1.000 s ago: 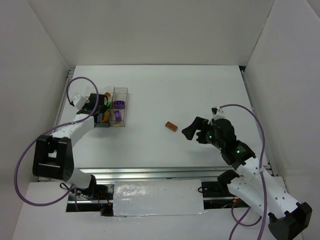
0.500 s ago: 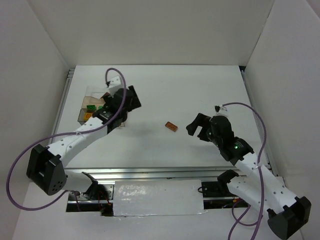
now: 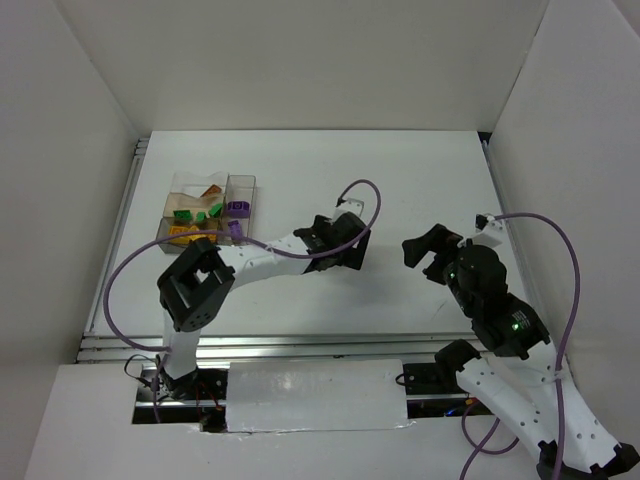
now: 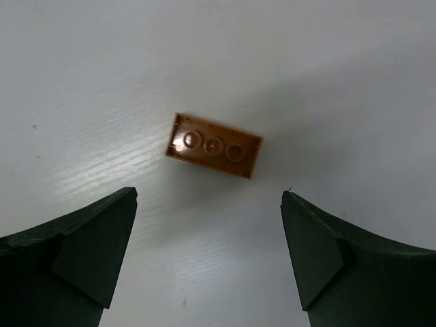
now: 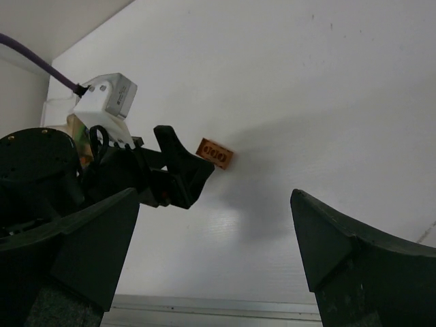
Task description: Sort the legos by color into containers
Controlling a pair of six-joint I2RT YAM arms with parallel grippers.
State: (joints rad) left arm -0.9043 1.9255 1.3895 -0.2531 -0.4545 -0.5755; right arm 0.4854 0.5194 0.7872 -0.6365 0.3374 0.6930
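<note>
Start at the far left: the bins (image 3: 190, 180) sit well to the left of the loose brick, with green, orange and purple legos (image 3: 183, 214) already in their compartments. The brick (image 4: 214, 145) is orange-brown and lies flat on the table (image 3: 300, 170), hollow underside up, touching nothing.

Your left gripper (image 4: 208, 197) hangs over the brick with its fingers spread wide, empty, one on either side. In the wrist view the brick sits a little ahead of the fingertips, and its long axis is slightly skewed to the line between them. From the top camera the arm hides the brick.

Expect a light, stiff, slick piece. It won't crush, but it will likely skate or spin on the smooth table if one finger touches first. Centre over it, square the wrist, and pinch two opposite flat walls down low.

Your right gripper (image 3: 425, 248) is well to the right of the brick, spread apart and holding nothing.
</note>
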